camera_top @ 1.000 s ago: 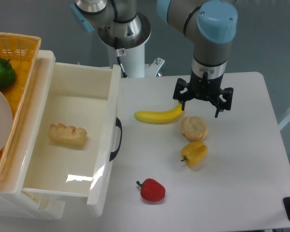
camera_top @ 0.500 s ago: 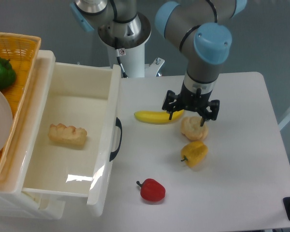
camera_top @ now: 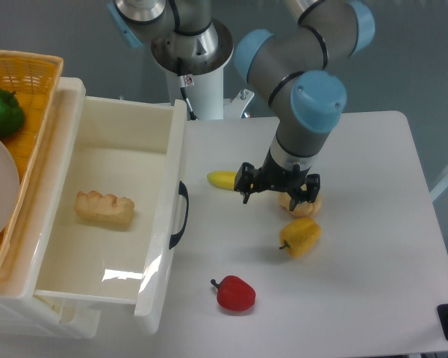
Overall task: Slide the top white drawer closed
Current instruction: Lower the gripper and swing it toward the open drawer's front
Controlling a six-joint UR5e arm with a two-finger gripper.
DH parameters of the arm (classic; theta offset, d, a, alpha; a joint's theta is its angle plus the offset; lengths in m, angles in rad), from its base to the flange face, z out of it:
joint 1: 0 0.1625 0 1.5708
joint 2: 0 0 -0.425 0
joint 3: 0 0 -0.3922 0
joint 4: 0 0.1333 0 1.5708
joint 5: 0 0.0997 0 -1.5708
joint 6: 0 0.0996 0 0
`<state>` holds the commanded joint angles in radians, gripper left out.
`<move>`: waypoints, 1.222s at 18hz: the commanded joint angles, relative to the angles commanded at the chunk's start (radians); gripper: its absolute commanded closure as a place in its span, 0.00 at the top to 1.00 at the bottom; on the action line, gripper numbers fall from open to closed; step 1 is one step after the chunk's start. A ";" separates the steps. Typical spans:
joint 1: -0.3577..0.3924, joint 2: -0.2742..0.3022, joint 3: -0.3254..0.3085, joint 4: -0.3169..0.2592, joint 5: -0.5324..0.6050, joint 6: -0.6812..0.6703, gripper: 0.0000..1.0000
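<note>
The top white drawer [camera_top: 104, 160] stands pulled far out at the left, its front panel facing right with a curved black handle [camera_top: 180, 215]. A pastry [camera_top: 104, 208] lies inside it. My gripper [camera_top: 277, 191] hangs open over the table right of the drawer, fingers pointing down, roughly a hand's width from the handle. It holds nothing and covers most of the banana [camera_top: 222, 179] and part of the bread roll [camera_top: 308, 206].
A yellow pepper [camera_top: 302, 236] and a red pepper [camera_top: 235, 293] lie on the table between gripper and front edge. An orange woven basket [camera_top: 31, 82] with a green pepper [camera_top: 3, 110] and a plate sits atop the cabinet at far left.
My gripper has moved left and toward the front, from above the bread roll to over the banana's right end, closer to the drawer front. The drawer has not moved.
</note>
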<state>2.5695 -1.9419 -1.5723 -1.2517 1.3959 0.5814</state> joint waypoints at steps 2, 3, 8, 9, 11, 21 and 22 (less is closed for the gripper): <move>-0.006 -0.021 0.000 0.000 -0.002 -0.015 1.00; -0.015 -0.038 0.003 0.000 -0.002 -0.040 1.00; -0.032 -0.061 0.018 0.000 -0.011 -0.084 1.00; -0.035 -0.068 0.018 0.000 -0.015 -0.084 1.00; -0.049 -0.075 0.026 0.003 -0.018 -0.084 1.00; -0.078 -0.086 0.026 0.006 -0.072 -0.083 1.00; -0.081 -0.086 0.026 0.006 -0.078 -0.084 1.00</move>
<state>2.4881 -2.0279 -1.5463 -1.2456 1.3178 0.4970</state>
